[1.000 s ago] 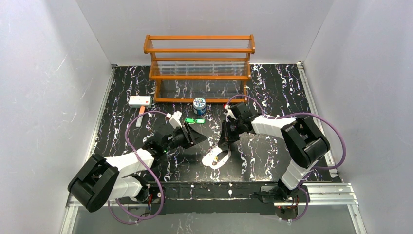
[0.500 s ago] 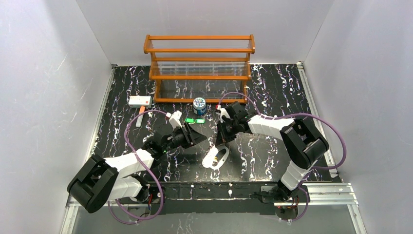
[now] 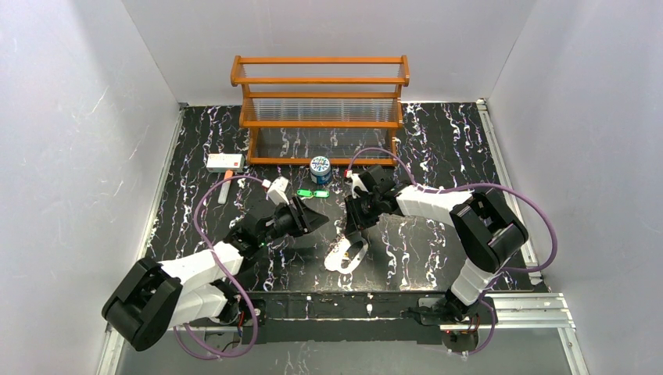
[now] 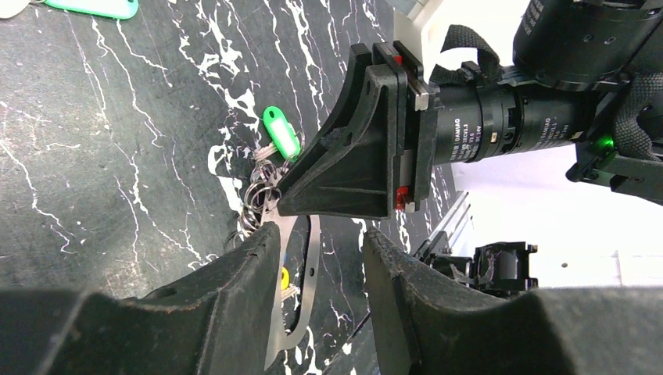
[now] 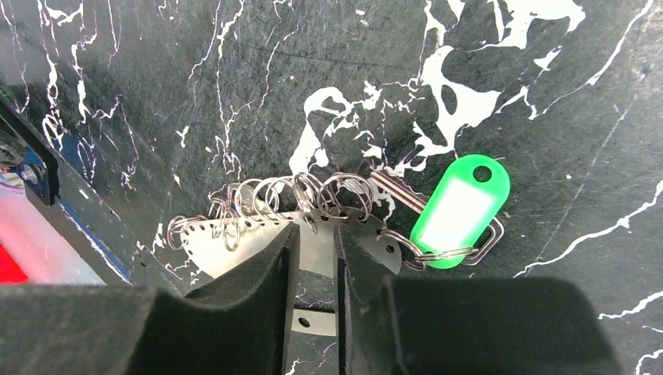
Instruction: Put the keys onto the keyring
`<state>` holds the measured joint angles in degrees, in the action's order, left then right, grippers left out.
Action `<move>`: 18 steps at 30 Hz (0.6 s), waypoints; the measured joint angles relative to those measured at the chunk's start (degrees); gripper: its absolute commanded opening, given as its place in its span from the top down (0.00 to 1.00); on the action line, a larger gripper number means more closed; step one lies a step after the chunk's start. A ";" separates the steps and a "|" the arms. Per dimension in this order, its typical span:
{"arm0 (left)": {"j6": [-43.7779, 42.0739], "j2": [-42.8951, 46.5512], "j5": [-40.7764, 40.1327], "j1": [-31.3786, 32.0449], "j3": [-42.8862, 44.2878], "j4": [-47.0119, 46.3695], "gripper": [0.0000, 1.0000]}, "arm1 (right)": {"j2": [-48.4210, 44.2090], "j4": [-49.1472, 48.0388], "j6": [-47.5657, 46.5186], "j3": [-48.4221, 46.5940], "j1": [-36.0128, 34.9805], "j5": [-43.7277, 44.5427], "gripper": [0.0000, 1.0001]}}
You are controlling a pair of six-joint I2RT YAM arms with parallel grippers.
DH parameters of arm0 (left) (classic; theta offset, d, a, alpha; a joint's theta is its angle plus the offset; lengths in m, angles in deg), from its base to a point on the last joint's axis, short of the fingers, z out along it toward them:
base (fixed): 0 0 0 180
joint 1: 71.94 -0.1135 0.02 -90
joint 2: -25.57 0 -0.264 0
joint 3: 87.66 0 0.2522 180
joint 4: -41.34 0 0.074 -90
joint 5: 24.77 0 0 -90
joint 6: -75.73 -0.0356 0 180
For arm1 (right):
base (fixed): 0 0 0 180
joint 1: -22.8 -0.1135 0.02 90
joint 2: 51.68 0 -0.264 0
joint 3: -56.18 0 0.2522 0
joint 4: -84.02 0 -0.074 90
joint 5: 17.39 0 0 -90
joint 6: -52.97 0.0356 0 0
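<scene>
The keyring, a whitish oval plate lined with small wire rings, lies on the black marble table. A green key hangs from one of its rings, and a yellow key lies by its open middle. My right gripper stands over the plate's rim, its jaws a narrow gap apart with the plate showing between them. My left gripper is open and holds nothing, just left of the keyring and facing the right gripper. Loose green keys lie behind, near the can.
A wooden rack stands at the back of the table. A blue-and-white can sits in front of it. A white box with a red mark lies at the back left. Grey walls close in both sides.
My right gripper has drifted slightly left over the keyring and its jaws have parted a little. The left arm has shifted slightly; its jaws have not changed.
</scene>
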<state>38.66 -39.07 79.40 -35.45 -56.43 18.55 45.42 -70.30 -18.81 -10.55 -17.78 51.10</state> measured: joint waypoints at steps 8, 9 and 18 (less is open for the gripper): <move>-0.85 1.40 -1.07 0.00 -0.17 1.42 0.58 | -0.17 -0.46 0.70 0.00 0.00 -0.50 0.69; -0.92 1.53 -1.18 0.00 -0.17 1.55 0.58 | -0.17 -0.61 0.90 0.00 0.00 -0.83 0.69; -1.70 1.75 -1.53 0.00 -0.17 2.51 0.58 | -0.15 -2.86 1.18 -0.02 0.00 -4.61 0.80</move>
<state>36.95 -37.32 77.87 -35.45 -56.60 21.06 45.27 -73.16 -17.63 -10.58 -17.78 46.48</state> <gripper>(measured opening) 0.421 0.229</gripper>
